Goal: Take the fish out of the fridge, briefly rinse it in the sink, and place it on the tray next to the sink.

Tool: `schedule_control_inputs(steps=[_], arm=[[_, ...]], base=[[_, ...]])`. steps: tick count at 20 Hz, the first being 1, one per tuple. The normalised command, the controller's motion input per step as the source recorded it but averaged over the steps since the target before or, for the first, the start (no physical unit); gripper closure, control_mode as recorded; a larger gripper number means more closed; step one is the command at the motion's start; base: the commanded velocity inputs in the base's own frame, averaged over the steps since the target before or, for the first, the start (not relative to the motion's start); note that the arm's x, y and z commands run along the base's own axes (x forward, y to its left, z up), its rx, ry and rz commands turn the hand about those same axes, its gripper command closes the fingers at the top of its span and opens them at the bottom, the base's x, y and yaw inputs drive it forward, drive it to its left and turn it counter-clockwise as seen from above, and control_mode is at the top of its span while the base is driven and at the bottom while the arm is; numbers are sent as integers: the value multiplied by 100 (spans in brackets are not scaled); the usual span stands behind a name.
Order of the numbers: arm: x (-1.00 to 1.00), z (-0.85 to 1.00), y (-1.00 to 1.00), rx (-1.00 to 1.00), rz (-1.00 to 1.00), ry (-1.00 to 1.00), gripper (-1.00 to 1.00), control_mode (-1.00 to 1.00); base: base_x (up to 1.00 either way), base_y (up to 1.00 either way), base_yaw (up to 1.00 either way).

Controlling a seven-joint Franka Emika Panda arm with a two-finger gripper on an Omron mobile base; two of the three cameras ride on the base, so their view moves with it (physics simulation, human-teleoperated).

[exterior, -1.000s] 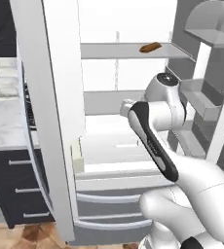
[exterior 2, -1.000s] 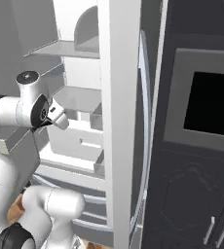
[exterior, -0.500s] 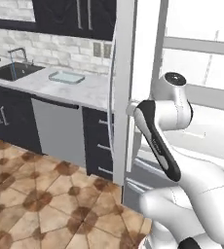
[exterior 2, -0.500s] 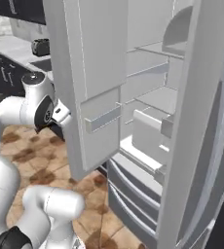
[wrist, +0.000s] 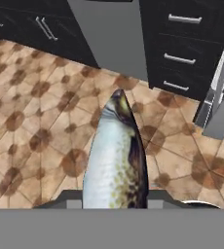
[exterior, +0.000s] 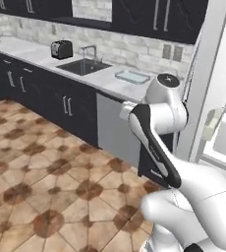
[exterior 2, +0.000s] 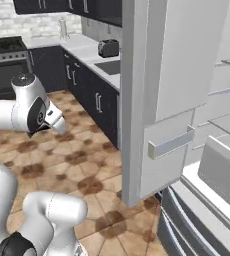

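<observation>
Carrying: the fish (wrist: 116, 158) sits clamped in the gripper (wrist: 115, 197), high above the tiled floor (wrist: 41, 121), with the jaws drawn in on its body low in the hand view.
Fish axis: long axis runs straight out from the hand, pale belly toward the camera, dark back along one edge; which end is head or tail I cannot tell for sure, as the lower part is cut off.
Landmark: the sink (exterior: 83, 67), a black basin set in the pale counter (exterior: 31, 55), with the faucet (exterior: 89, 50) behind it.
Fish from sink: well apart from it, on the fridge side and out over the floor, not yet above the counter.
Tray from sink: the tray (exterior: 132, 76) lies just beside the sink, on the side nearer the fridge door (exterior 2: 162, 75).
Toaster from sink: the toaster (exterior: 61, 49) stands on the far side, away from the tray.
Coming move, as I judge it: the hand must travel past the tray to reach the basin first, then come back to the tray.
</observation>
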Motion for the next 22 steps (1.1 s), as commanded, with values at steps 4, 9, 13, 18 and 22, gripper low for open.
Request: schedule_control_inputs(steps=[4, 9, 13, 18, 22], arm=[[0, 0, 0, 0, 0, 0, 100, 100], [0, 0, 0, 0, 0, 0, 100, 100], [0, 0, 0, 0, 0, 0, 100, 100], [0, 0, 0, 0, 0, 0, 100, 100], [0, 0, 0, 0, 0, 0, 100, 100]], base=[[99, 94, -63], [100, 88, -71], [75, 100, -57], [17, 100, -38], [1, 100, -25]])
